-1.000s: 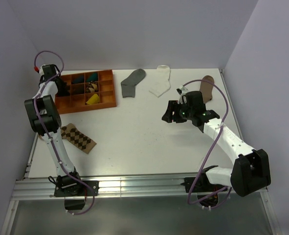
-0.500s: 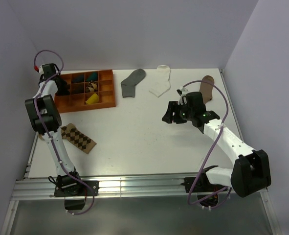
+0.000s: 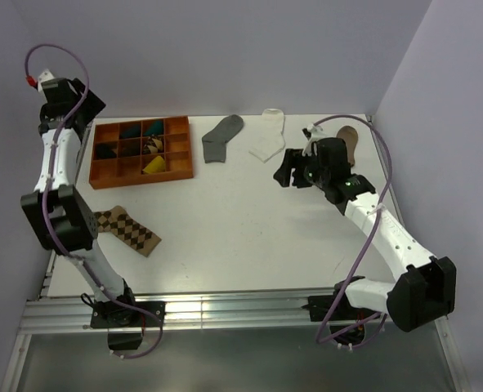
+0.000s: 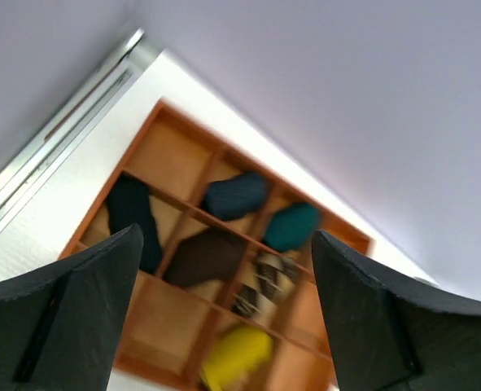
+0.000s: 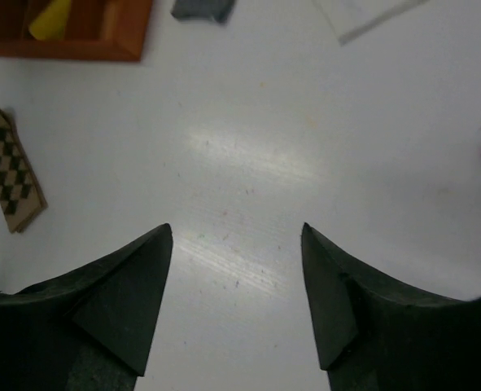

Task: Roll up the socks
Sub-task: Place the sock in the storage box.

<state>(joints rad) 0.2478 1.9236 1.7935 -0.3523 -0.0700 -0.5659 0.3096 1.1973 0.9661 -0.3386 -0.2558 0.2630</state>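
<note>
Top view: the grey sock [image 3: 221, 136] and white sock [image 3: 269, 140] lie flat, unrolled, by the far edge. Left wrist: the left gripper [image 4: 224, 236] gapes empty above the orange tray [image 4: 171, 159], whose compartment keeps the black sock [image 4: 130, 216]. Right wrist: the right gripper [image 5: 236, 228], released too, faces the table [image 5: 248, 122], probably going for them.

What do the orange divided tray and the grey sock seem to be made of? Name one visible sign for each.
Orange tray: probably rigid plastic, possibly painted wood; straight thin dividers, uniform matte colour.
Grey sock: soft fabric, likely knit; it lies limp and flat with a curved outline.
</note>
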